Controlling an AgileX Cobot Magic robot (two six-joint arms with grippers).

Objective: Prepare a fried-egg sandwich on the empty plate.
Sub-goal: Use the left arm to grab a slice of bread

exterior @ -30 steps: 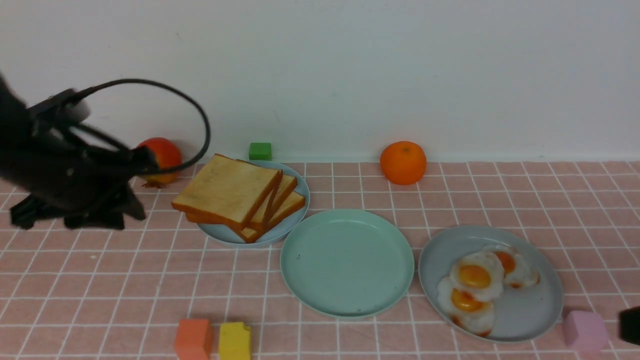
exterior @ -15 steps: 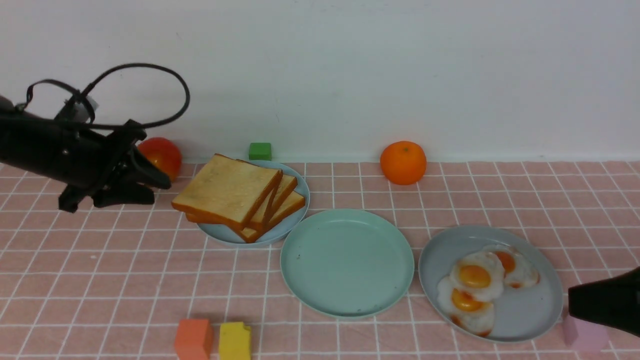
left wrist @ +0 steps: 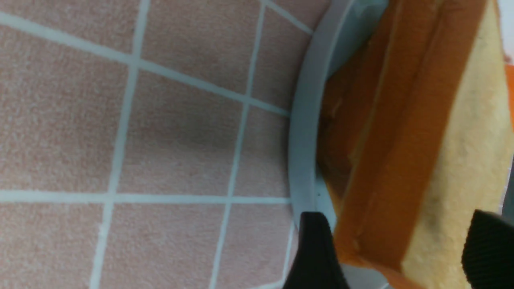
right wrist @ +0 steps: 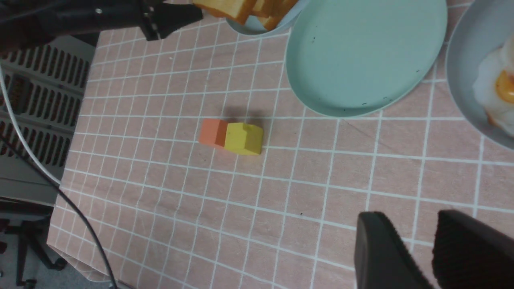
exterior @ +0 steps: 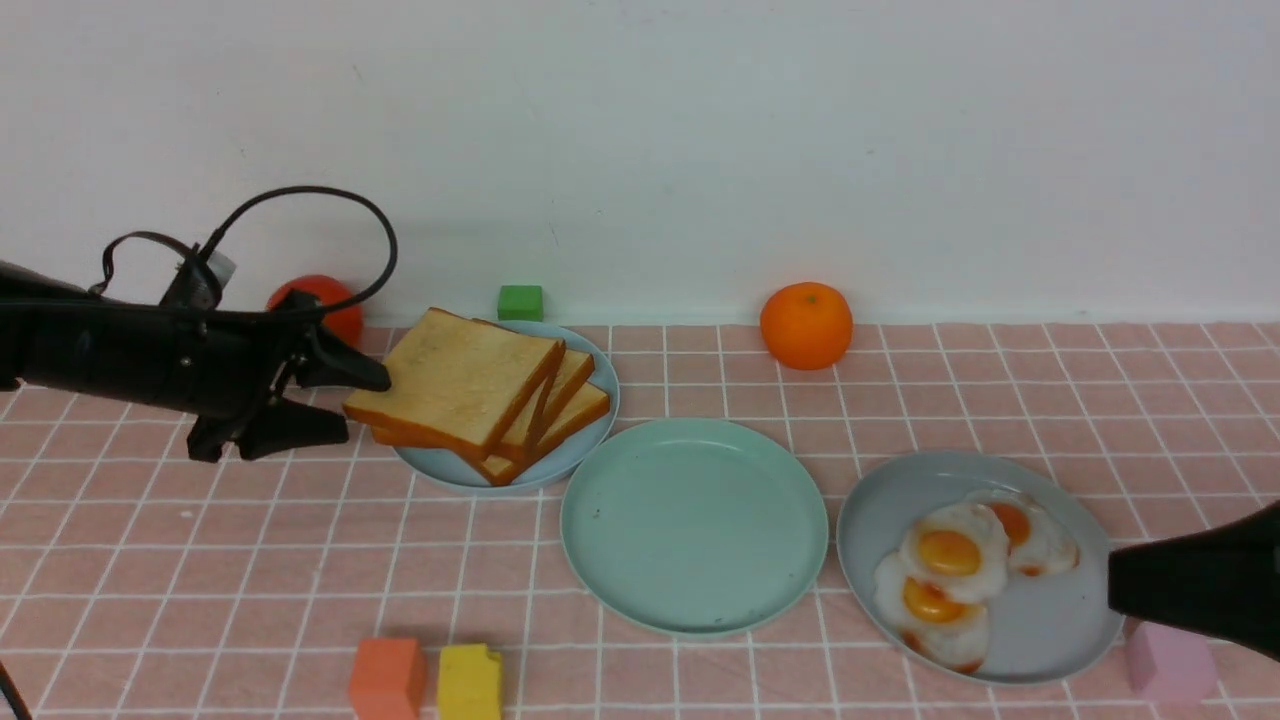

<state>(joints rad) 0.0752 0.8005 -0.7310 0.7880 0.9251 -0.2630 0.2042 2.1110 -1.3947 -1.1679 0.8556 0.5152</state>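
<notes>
The left claw (exterior: 362, 405) stands released. Its two black fingers (left wrist: 317, 249) are spread to either side of the left corner of the top toast slice (exterior: 460, 380), one above the crust and one below. The left wrist view shows the slice's brown edge lying between them, but I cannot tell whether a finger already touches it. The right claw (right wrist: 409, 218) is also unclenched, with a narrow gap between its fingers and only tablecloth showing through. In the front view its dark body covers the right rim of the grey-blue plate (exterior: 1050, 625), which carries three fried eggs (exterior: 950, 552). No sandwich is built yet. The toast is a fanned stack of three golden squares with darker brown crusts on the pale blue plate (exterior: 440, 468), and the eggs are white with orange yolks. The mint-green plate (exterior: 694, 527) is round, shallow, low-rimmed and bare. It lies in the middle of the pink checked cloth (exterior: 200, 560) between the other two plates, its rim just beside each. Compared with half a second ago, the left claw has moved right from in front of the red fruit (exterior: 340, 305) to the toast's corner, and its fingers stand wider apart. The right claw has pushed a little farther in over the egg plate; a second ago only its tip showed at the frame's edge. Plates, toast and eggs lie as before.
</notes>
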